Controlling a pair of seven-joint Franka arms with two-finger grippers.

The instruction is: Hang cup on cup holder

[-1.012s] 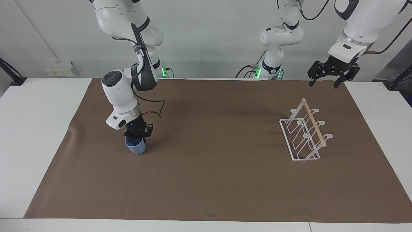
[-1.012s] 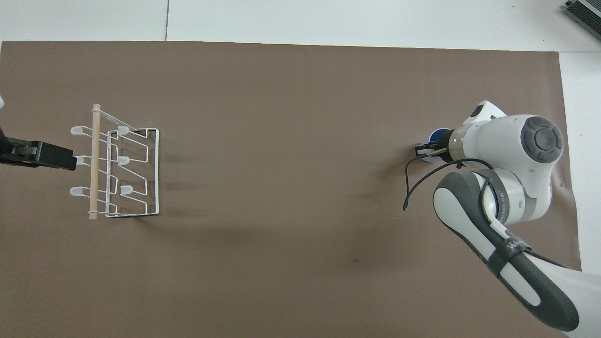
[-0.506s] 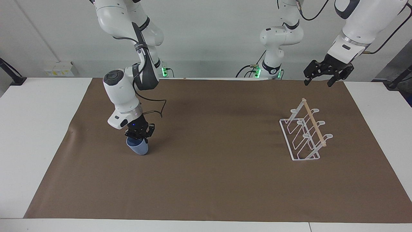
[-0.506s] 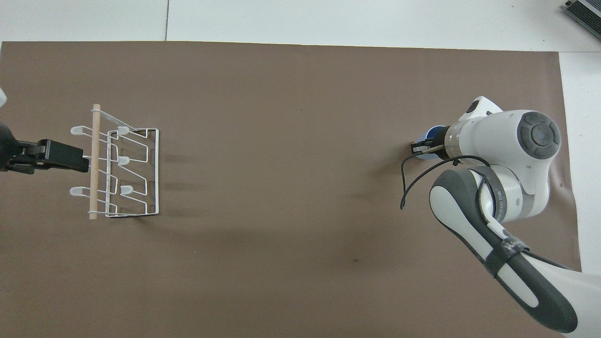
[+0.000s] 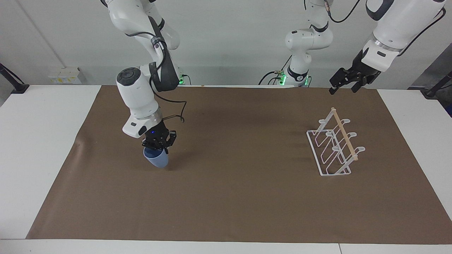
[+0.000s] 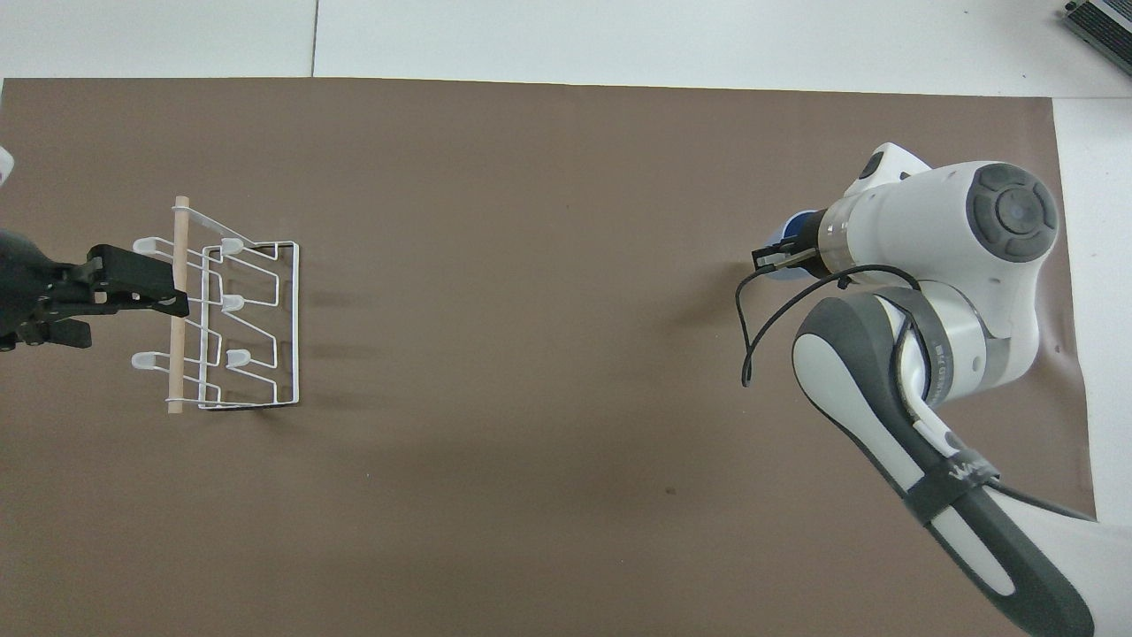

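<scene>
The light-blue cup (image 5: pixel 157 159) is tilted and hangs low over the brown mat at the right arm's end of the table. My right gripper (image 5: pixel 157 144) is shut on its rim from above. In the overhead view the right gripper (image 6: pixel 778 259) and wrist hide most of the cup (image 6: pixel 791 232). The white wire cup holder (image 5: pixel 332 151) with its wooden dowel (image 5: pixel 344 135) stands on the mat at the left arm's end, and no cup is on it; it also shows in the overhead view (image 6: pixel 256 327). My left gripper (image 5: pixel 343 84) is open, up in the air over the holder's dowel side (image 6: pixel 133 285).
The brown mat (image 5: pixel 240 197) covers most of the white table (image 5: pixel 35 141). The mat has a raised crease (image 5: pixel 79 143) at the right arm's end. A black cable (image 6: pixel 752 336) loops off the right wrist.
My right gripper has carried the cup a little toward the table's middle. My left gripper has turned and shifted over the holder's dowel.
</scene>
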